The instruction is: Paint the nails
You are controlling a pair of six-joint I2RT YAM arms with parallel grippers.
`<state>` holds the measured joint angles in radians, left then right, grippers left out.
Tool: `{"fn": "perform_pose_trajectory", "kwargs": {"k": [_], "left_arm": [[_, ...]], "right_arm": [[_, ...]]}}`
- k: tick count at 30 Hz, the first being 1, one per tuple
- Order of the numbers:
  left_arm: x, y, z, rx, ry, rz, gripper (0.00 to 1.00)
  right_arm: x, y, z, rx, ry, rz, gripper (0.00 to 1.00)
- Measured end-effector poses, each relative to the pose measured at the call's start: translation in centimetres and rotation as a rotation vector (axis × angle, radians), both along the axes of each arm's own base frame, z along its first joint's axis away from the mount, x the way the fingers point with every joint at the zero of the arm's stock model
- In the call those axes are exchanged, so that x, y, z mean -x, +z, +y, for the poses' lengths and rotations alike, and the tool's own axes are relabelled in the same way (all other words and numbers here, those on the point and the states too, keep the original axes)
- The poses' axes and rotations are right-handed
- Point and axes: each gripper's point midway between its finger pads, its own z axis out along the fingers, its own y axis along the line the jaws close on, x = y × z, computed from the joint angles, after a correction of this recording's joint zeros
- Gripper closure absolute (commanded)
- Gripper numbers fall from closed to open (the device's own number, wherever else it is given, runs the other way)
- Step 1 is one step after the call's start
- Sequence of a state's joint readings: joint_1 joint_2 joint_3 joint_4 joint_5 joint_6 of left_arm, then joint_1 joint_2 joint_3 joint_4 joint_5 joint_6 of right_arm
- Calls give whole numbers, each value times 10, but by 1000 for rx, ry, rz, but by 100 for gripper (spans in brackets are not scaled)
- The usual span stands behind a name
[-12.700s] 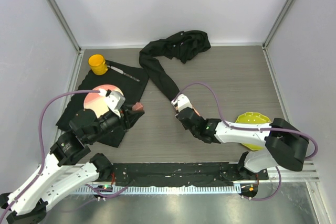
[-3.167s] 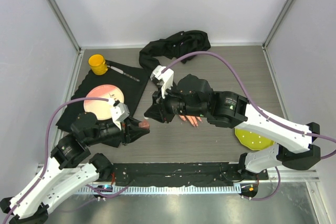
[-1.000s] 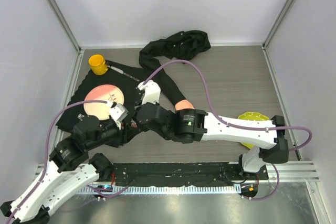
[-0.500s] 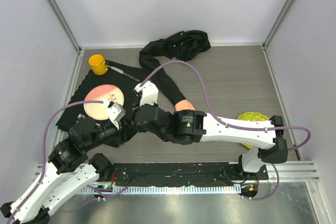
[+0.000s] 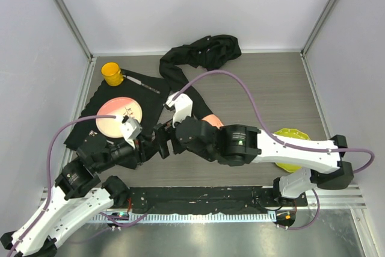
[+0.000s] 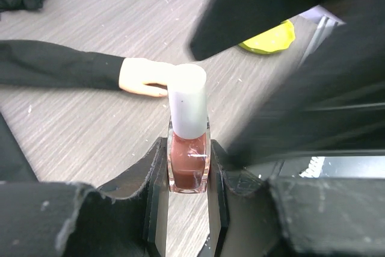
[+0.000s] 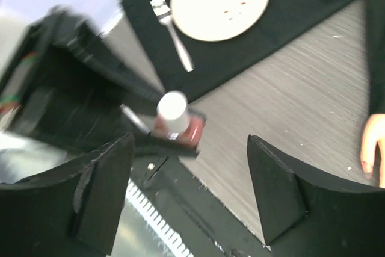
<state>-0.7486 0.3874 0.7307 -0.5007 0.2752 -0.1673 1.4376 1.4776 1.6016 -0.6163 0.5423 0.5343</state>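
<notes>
White-capped reddish-brown polish bottle (image 6: 187,164) stays pinched in the left gripper (image 6: 187,176), yet the right gripper (image 7: 191,179) has just sprung wide, empty, cap (image 6: 187,100) still on, so the nails (image 7: 366,173) of the peach mannequin hand (image 6: 139,76) nearby wait.

The jaws of the right gripper (image 7: 191,147), nearly closed a second ago, are now spread wide and drawn back from the white cap (image 6: 186,108) of the small reddish-brown polish bottle (image 6: 187,170).
</notes>
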Motion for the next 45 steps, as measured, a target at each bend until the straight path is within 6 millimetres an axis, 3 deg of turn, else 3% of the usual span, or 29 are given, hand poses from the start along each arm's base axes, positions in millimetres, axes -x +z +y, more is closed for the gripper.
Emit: {"fn": "perform_pose_trajectory", "kwargs": {"k": [7,13,18,22,32,34,45], "left_arm": [[1,8,-3,31,-15,-14,100],[25,31,-21,126,-180,-13,100],[51,53,-35,204,-355,-20,100],[64,60,-40,230,-445,-14,100],[72,71,-46,266,-522,-3,100],[73,73,-46,274,-531,-10,100],[77,77,-46,287,-549,-7,100]], "right_arm": [[33,32,-25,-51,219,-14,10],[43,71,-56,-163,458,-67,22],[43,95,-62,-247,601,-123,34],[52,92,-55,-257,716,-129,41],[72,66,-41,-248,898,-105,54],[72,68,-39,-257,912,-112,69],[66,70,-31,-286,937,-118,57]]}}
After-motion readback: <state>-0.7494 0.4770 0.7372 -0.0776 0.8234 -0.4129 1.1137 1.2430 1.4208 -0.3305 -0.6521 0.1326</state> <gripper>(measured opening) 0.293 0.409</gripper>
